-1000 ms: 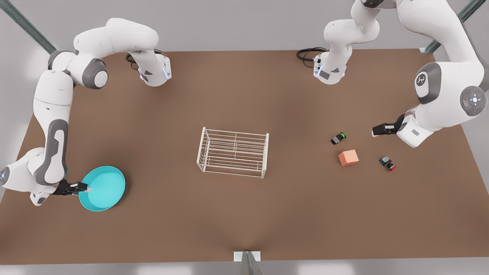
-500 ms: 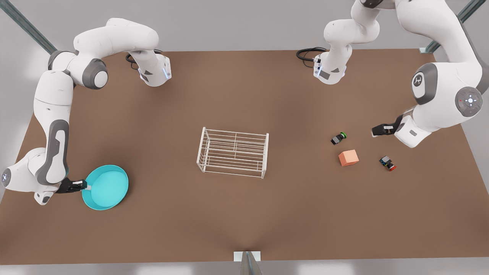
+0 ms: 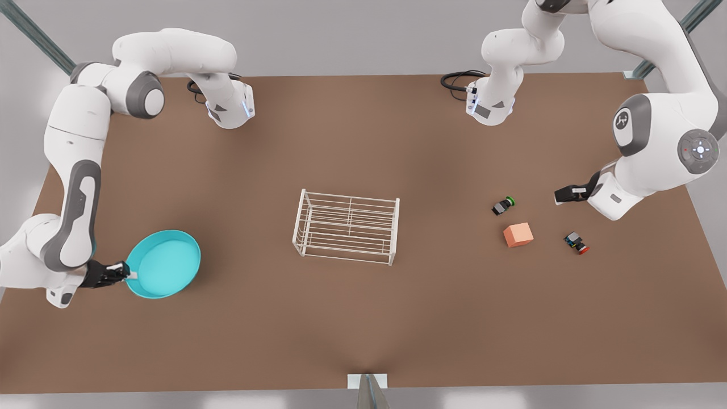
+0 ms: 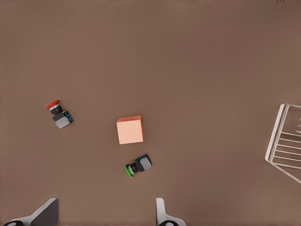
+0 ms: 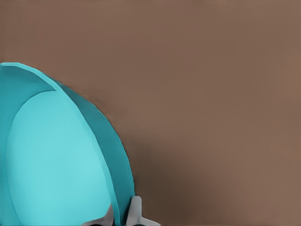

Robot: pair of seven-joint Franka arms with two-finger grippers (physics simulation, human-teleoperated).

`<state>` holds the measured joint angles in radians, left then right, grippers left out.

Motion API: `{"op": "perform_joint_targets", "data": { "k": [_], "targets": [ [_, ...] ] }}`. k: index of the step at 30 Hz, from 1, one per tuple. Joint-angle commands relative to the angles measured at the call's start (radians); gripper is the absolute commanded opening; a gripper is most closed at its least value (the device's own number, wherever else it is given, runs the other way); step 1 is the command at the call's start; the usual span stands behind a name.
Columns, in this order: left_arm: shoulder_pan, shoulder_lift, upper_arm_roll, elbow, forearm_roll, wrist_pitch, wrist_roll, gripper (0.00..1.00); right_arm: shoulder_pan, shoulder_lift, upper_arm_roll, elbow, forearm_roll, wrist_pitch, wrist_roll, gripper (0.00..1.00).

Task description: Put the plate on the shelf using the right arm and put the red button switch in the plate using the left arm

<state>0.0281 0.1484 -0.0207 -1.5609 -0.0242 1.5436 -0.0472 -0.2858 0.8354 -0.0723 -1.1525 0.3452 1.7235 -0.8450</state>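
The turquoise plate [image 3: 164, 264] hangs tilted above the table at the front view's left, with my right gripper [image 3: 126, 271] shut on its rim; the right wrist view has the plate [image 5: 51, 165] close up, its rim pinched in the right gripper [image 5: 121, 217]. The white wire shelf [image 3: 346, 226] stands mid-table, apart from the plate. The red button switch [image 3: 576, 242] lies on its side at the front view's right. My left gripper [image 3: 559, 196] hovers open above and behind it, holding nothing; its wrist view takes in the red switch [image 4: 59, 114] and a shelf corner [image 4: 287, 150].
A green-capped black switch [image 3: 503, 205] and a salmon-orange cube [image 3: 518, 234] lie between the shelf and the red switch, also seen as green switch [image 4: 138, 165] and cube [image 4: 130, 130]. Both arm bases with cables stand at the table's far edge.
The right gripper has raised the plate and carried it a little toward the shelf. The left arm has barely shifted.
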Motion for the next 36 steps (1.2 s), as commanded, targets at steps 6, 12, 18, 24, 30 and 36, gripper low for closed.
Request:
{"op": "perform_joint_targets", "data": {
  "k": [6, 12, 18, 24, 30, 36],
  "targets": [
    [-0.014, -0.001, -0.007, 0.002, -0.005, 0.004, -0.005, 1.0, 0.189, -0.128, 0.0, 0.001, 0.002, -0.355, 0.363, 0.2],
    [-0.022, 0.007, -0.008, 0.021, 0.003, 0.003, -0.014, 1.0, 0.387, -0.171, -0.001, 0.002, 0.041, -0.407, 0.533, 0.2],
    [-0.008, 0.027, 0.002, 0.033, 0.018, -0.011, -0.014, 1.0, 0.566, -0.173, 0.003, 0.031, 0.132, -0.363, 0.761, 0.21],
    [0.042, 0.137, 0.015, 0.027, 0.09, 0.098, -0.039, 1.0, 0.7, -0.139, 0.011, 0.02, 0.189, -0.2, 0.837, 0.2],
    [0.184, 0.27, 0.024, -0.103, 0.09, 0.5, -0.376, 1.0, 0.703, -0.081, 0.011, -0.003, 0.196, -0.084, 0.822, 0.2],
    [0.263, 0.356, 0.031, -0.252, 0.059, 0.797, -0.461, 1.0, 0.711, -0.078, 0.012, -0.099, 0.196, -0.028, 0.813, 0.2]
  ]
}}
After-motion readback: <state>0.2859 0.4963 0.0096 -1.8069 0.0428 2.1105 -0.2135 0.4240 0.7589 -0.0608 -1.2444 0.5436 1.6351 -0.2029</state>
